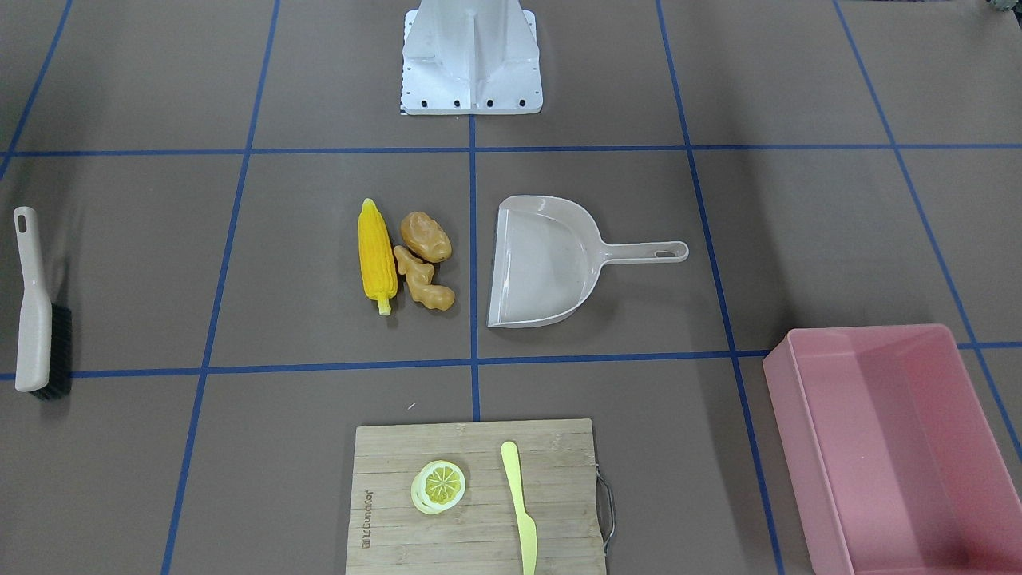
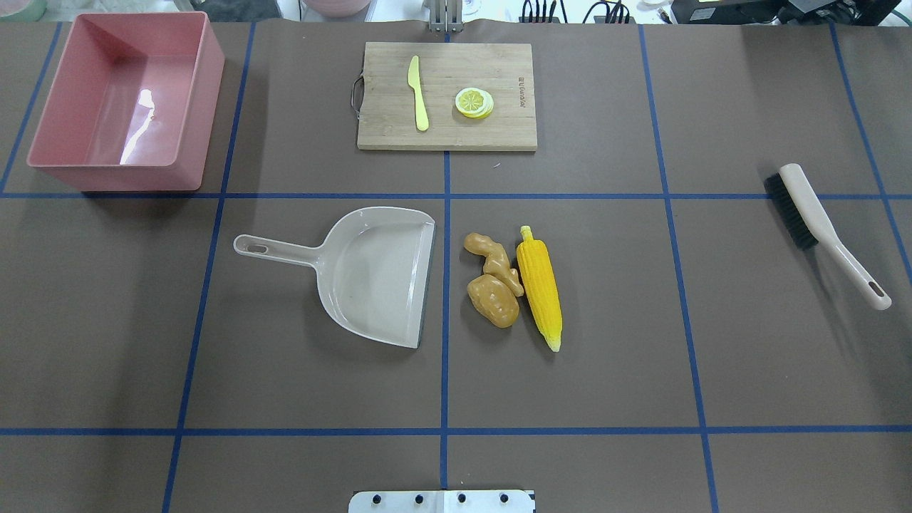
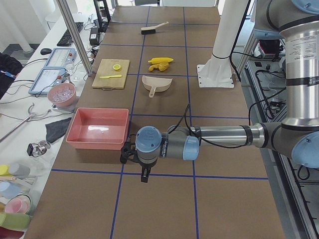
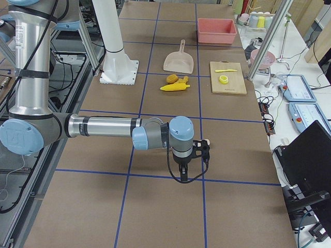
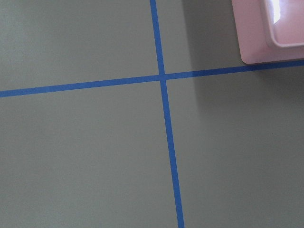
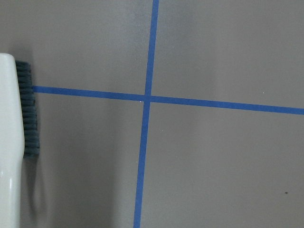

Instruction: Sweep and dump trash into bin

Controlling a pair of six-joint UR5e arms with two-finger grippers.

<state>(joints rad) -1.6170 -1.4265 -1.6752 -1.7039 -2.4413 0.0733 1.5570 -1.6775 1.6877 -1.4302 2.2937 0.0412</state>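
Note:
The trash lies in a tight group at the table's middle: a yellow corn cob (image 2: pixel 541 285), a brown potato (image 2: pixel 493 301) and a tan ginger root (image 2: pixel 493 260). The pink bin (image 2: pixel 114 178) stands empty at the far left corner. My left gripper (image 3: pixel 128 155) hangs over bare table just off the bin's corner (image 5: pixel 270 28). My right gripper (image 4: pixel 200 149) hovers at the opposite end, beside the brush (image 6: pixel 12 142). Both grippers show only in the side views, so I cannot tell whether they are open or shut.
A beige dustpan (image 2: pixel 377 274) lies left of the trash, mouth toward it, handle pointing left. The brush (image 2: pixel 819 221) lies at the right. A wooden cutting board (image 2: pixel 385 121) at the far edge carries a lemon slice (image 2: pixel 474 102) and a yellow knife (image 2: pixel 417 92).

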